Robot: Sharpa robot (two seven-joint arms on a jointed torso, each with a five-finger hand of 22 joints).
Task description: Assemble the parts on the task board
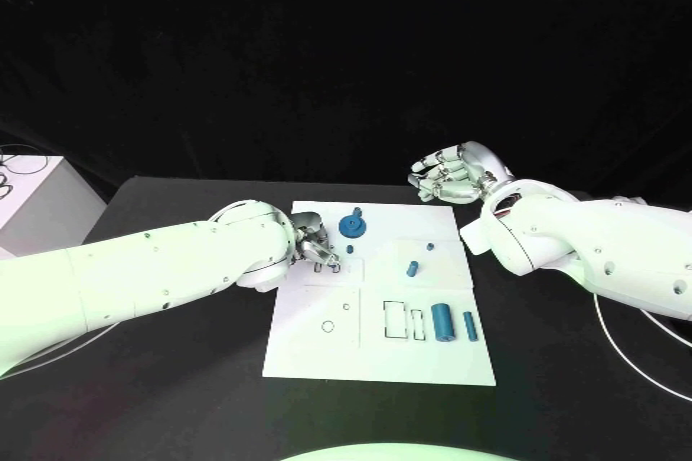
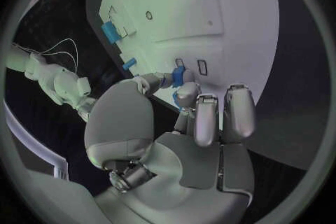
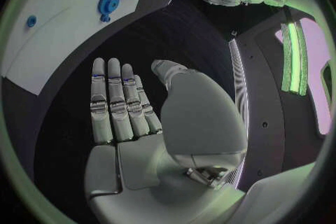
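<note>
Matt white task board (image 1: pixel 378 351), seemingly plastic blue parts (image 1: pixel 446 324), smooth metallic fingers (image 2: pixel 210 120).

The left hand (image 1: pixel 315 243) reaches in low, its fingers (image 2: pixel 183 94) curled and pinching a small blue part (image 2: pixel 179 75). The right hand (image 1: pixel 450 174) is raised, fingers (image 3: pixel 115 102) partly curled, side by side, holding nothing.

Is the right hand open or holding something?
Open. The right hand shows a bare palm with partly curled fingers and nothing in it, raised off the board.
</note>
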